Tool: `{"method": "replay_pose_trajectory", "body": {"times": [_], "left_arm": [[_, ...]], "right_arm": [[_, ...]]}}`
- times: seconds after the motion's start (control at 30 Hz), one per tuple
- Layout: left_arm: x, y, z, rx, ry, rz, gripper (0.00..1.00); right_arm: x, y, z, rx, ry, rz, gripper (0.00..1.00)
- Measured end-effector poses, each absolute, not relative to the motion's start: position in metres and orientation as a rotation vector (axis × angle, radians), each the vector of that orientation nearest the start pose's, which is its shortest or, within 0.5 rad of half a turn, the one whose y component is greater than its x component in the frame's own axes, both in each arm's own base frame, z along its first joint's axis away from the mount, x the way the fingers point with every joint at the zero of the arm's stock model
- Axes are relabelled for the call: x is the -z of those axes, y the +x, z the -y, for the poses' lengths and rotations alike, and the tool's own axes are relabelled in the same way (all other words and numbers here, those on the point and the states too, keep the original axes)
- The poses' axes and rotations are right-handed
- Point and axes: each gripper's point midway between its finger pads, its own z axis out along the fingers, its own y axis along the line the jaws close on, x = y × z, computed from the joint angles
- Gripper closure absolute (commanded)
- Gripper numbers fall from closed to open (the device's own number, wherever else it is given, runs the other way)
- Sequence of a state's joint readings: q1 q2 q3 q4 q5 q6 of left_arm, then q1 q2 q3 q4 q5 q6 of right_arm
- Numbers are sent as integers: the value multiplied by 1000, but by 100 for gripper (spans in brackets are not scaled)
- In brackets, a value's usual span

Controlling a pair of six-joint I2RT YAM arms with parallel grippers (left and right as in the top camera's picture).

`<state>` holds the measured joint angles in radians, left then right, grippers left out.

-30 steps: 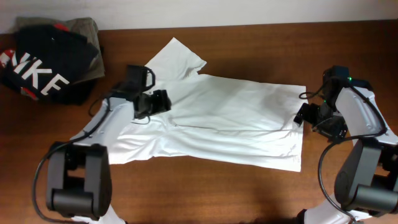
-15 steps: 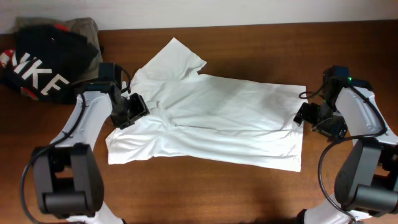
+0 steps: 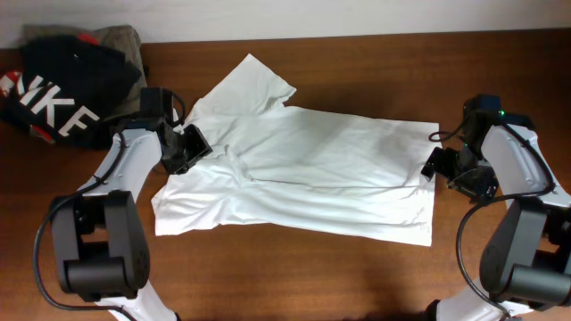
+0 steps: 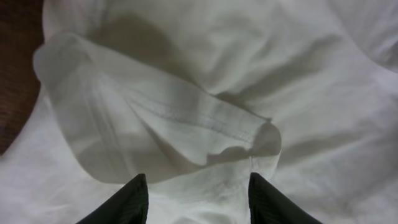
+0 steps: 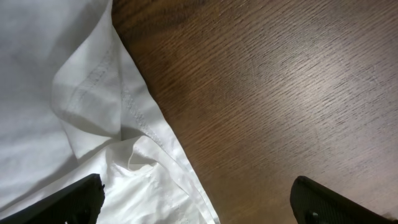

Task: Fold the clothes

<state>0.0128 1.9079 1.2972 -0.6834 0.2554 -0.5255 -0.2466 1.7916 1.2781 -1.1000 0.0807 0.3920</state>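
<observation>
A white T-shirt [image 3: 312,169] lies spread on the brown table, one sleeve [image 3: 250,85] pointing to the back. My left gripper [image 3: 183,147] is open over the shirt's left part. In the left wrist view its fingers [image 4: 198,199] hover just above white cloth, with a folded sleeve hem [image 4: 186,118] ahead of them. My right gripper [image 3: 442,165] is open at the shirt's right hem. In the right wrist view its fingers [image 5: 199,202] straddle the hem edge [image 5: 143,124], cloth on the left and bare wood on the right.
A pile of clothes sits at the back left: a black garment with white letters [image 3: 58,94] on top of an olive one [image 3: 120,40]. Bare wooden table [image 3: 294,267] runs along the front and on the right [image 5: 280,93].
My left gripper has moved left, from the shirt's chest area to its left part, and has stayed nearly still in the last half second. The right arm has not moved.
</observation>
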Motion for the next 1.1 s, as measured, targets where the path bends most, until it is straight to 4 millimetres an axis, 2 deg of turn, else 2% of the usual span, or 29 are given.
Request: {"method": "replay_pose_trajectory", "body": {"times": [0.1,0.2,0.33,0.5,0.6,0.63,0.7,1.1], "left_arm": [[-36,396,38,451,-747,-2864,57],[-34,384,38,440,-778,-2911,56],[-32,381,31,418,-806,-2914,55],[-28,396,24,382,-811,-2860,55],[-14,398,23,372,-829,-2873,56],[-11,399,23,372,-832,-2871,60],[-11,405,23,378,-828,-2848,87],[-21,431,22,402,-794,-2748,87]], "right_arm": [[-58,297,89,133,994,-3016,1],[-58,297,89,133,995,-3016,1],[-58,297,89,133,995,-3016,1],[-58,297,89,133,995,-3018,1],[-58,295,89,134,998,-3025,1],[-58,295,88,135,998,-3027,1],[-58,295,88,135,998,-3027,1],[-58,294,88,135,998,-3029,1]]}}
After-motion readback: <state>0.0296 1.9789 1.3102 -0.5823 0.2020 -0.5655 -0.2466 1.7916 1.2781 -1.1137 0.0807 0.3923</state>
